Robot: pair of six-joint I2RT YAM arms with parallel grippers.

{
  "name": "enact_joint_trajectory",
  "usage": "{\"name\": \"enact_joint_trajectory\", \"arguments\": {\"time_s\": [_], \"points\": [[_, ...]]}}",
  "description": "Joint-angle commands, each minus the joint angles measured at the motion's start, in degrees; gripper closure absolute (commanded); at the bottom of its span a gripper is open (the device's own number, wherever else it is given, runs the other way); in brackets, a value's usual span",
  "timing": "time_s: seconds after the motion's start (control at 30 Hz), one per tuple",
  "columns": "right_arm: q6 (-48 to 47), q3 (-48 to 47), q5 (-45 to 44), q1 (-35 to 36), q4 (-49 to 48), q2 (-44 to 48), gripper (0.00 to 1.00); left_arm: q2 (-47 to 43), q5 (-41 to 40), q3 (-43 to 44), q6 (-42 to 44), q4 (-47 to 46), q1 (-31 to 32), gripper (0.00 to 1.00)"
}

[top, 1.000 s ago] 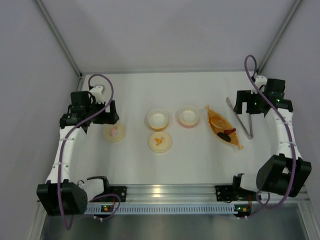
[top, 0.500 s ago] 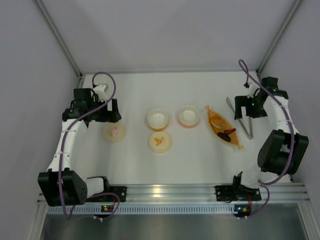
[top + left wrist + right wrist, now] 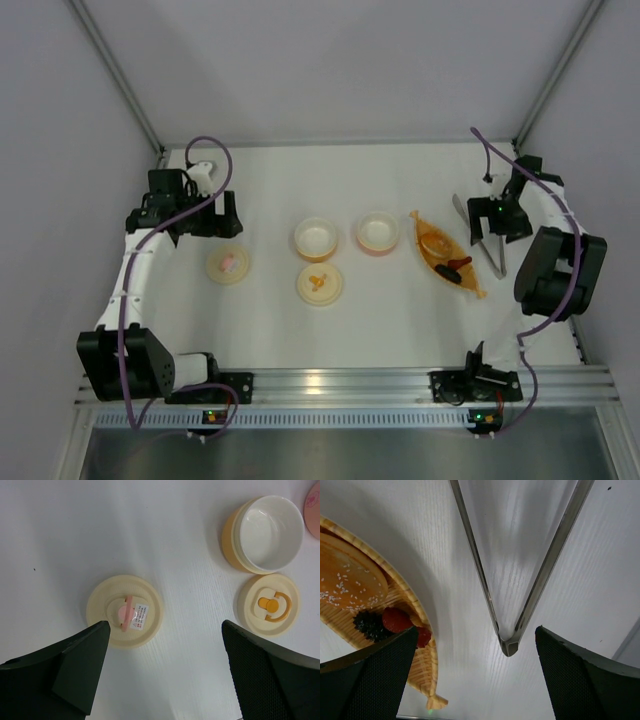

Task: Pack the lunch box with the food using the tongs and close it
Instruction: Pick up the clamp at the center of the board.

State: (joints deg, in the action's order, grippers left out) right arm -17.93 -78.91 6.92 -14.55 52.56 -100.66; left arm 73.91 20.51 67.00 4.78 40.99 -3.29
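I keep the right fingers [image 3: 590, 680] wide astride the tongs [image 3: 509, 646], lying by the table's [image 3: 600, 555] right edge beside the food [image 3: 395, 620], ready to pinch; the left fingers [image 3: 65, 670] hang wide over a lid [image 3: 125, 611].

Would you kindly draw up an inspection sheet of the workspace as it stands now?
Surface: white table, no spills seen.
Job's things: tongs flat at right; food in orange boat tray; orange bowl and pink bowl open; pink-knobbed lid and orange-knobbed lid off.
Clutter: nothing seen.
Grippers: left gripper open above pink-knobbed lid; right gripper open above tongs; both hold nothing.
Cables: purple cable loops over each arm.
Surroundings: plain walls, metal frame posts, near-edge rail.
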Motion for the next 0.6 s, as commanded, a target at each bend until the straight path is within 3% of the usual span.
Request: {"name": "enact_joint_trajectory", "arguments": {"time_s": [0.0,0.57], "points": [[0.4,-3.2,-0.6,-0.9,-1.0,-1.7,0.01,0.5,0.5,2.6,0.9,-3.0,0.1,0.02],[1.2,-3.9,-0.4,-0.9,-9.9,-9.8,0.06,3.7,-0.5,2.8,2.2,-4.0,0.0,0.02]]}}
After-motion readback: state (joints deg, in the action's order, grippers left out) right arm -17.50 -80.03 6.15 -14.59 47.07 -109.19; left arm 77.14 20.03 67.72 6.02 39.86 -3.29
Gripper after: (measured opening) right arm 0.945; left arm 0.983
